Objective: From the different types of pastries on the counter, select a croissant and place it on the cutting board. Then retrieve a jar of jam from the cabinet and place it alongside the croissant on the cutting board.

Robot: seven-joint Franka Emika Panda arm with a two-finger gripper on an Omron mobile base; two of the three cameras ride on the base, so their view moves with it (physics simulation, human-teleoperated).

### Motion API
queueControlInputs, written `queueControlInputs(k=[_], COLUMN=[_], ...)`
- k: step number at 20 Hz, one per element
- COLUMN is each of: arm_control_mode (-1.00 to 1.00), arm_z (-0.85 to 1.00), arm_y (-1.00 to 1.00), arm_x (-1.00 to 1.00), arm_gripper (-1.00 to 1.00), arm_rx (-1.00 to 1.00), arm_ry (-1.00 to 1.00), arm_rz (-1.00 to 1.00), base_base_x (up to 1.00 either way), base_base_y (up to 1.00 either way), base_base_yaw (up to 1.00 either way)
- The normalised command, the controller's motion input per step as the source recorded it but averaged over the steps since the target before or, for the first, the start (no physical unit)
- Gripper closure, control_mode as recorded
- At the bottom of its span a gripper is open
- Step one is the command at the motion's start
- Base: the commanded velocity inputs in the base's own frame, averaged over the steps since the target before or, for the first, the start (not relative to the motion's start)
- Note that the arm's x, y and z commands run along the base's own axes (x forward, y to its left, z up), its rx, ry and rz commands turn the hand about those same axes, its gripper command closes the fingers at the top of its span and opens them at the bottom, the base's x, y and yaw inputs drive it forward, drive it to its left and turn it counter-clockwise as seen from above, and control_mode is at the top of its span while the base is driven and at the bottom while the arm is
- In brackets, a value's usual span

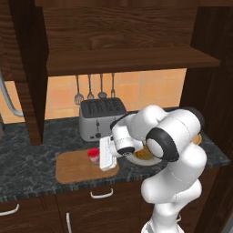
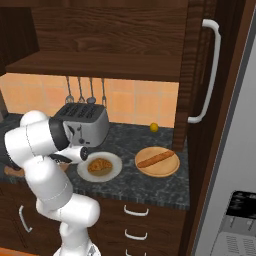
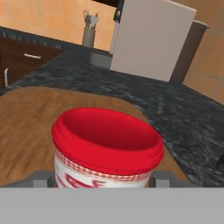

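Over the cutting board (image 1: 75, 166) your gripper (image 1: 103, 157) has the jar of jam (image 1: 93, 155) right between its fingertips (image 3: 43, 179), one on each side of the pale body just under the red lid; they look clamped on it, though you cannot tell for certain that they press it. The jar stands upright, its axis vertical, low over the board's right half; whether its base is touching the wood is hidden from you. Your coming move turns on one thing: the croissant (image 2: 100, 164) is not on the board. It lies on the white plate (image 2: 115, 163), which sits on the counter (image 2: 150, 187) just to the right of the board, with the arm's elbow hanging over that stretch. The long thin pastry (image 2: 157, 160) lies on the round wooden plate (image 2: 170, 169), farther right of the board again. The toaster (image 1: 102, 119) stands behind the board, near its back edge. By my judgement the jam step is nearly done here, while the croissant step is not.
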Motion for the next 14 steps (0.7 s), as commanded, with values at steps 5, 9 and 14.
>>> queueControlInputs(k=[5, 9, 14], arm_control_mode=[-1.00, -1.00, -1.00], arm_z=[-0.04, 0.00, -0.03], arm_y=[-0.10, -0.22, -0.63], arm_x=[0.00, 0.00, -0.01], arm_gripper=[-1.00, -1.00, -1.00], arm_rx=[0.00, 0.00, -0.01], arm_ry=[-0.01, 0.00, -0.01], arm_rz=[0.00, 0.00, 0.02], base_base_x=[0.00, 0.00, 0.00], base_base_y=[0.00, 0.00, 0.00], base_base_yaw=[0.00, 0.00, 0.00])
